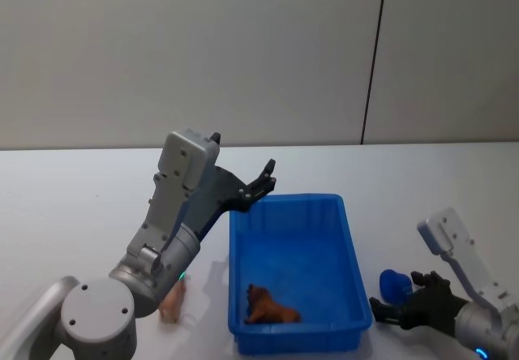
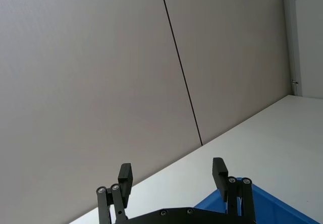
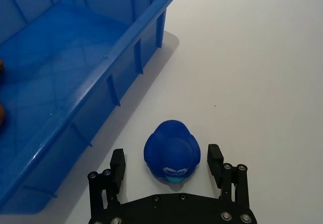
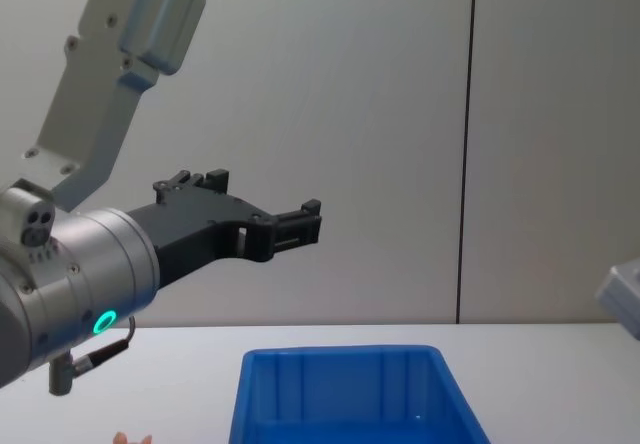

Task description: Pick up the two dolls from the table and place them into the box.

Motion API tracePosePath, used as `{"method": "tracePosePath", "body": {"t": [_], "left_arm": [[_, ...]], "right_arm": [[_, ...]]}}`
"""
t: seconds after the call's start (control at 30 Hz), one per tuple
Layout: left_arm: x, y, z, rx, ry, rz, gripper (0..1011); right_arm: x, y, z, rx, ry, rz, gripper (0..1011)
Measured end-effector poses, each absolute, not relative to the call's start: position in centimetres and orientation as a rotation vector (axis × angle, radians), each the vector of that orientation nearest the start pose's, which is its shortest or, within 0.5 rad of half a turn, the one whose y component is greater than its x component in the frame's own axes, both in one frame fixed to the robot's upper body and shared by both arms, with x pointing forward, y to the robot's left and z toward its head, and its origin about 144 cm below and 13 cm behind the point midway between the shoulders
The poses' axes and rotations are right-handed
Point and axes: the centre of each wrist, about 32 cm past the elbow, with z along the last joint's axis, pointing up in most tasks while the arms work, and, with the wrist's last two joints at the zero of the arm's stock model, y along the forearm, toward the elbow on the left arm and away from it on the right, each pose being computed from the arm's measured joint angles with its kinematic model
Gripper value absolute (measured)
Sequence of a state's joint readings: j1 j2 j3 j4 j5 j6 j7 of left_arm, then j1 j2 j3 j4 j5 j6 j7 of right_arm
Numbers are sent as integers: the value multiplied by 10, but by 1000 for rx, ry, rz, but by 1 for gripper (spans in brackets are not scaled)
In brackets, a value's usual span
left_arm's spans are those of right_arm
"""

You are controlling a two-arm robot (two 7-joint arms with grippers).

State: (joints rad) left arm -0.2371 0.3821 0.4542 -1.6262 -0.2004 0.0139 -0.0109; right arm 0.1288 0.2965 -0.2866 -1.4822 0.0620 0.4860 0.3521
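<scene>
The right gripper [image 3: 166, 154] sits low over the desk [image 3: 252, 72] with its fingers spread wide. A small round blue toy [image 3: 173, 152] stands on the desk between them. The toy is framed on both sides but not clamped, with a clear gap at one finger and a thinner one at the other. It lies straight ahead of the gripper and is already centred, so the coming move looks like a plain closing of the fingers. Just beside the toy is the right wall of the blue box [image 3: 128, 67], on the side toward the robot's left, so the carry after the lift would be short.

Inside the box, near its front edge, lies a brown figure [image 1: 272, 310]. Outside the box, by its front left corner, a pink doll [image 1: 173, 299] rests on the desk with its long axis running roughly toward and away from the robot.

The left gripper [image 1: 263, 180] is raised above the box's far left corner, wide open and empty, pointing toward the grey wall [image 2: 101, 82]. The pink doll lies below it and back toward the robot. The left arm is the nearer one for that doll, and the right arm for the blue toy.
</scene>
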Motion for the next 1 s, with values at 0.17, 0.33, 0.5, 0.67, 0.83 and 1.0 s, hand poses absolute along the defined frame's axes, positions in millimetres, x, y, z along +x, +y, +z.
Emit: {"method": "tracePosePath", "body": {"t": [0.17,0.33,0.5,0.67,0.83,1.0], "left_arm": [[492,198,1204,61,-268,1124,1003],[492,198,1204,61,-268,1124,1003],[492,198,1204,61,-267,1124,1003],[492,198,1204,61,-268,1124,1003],[492,198,1204,61,-268,1124,1003],[492,198,1204,61,-268,1124,1003]], "right_arm": [[486,-234,1138,-562,231,-1003,930],[488,-232,1138,-560,230,-1004,822],[489,-231,1137,-560,230,-1006,674],[489,-231,1137,-560,230,-1008,576],[490,-230,1136,-560,229,-1008,530],[488,-231,1137,-553,219,-1013,500]]}}
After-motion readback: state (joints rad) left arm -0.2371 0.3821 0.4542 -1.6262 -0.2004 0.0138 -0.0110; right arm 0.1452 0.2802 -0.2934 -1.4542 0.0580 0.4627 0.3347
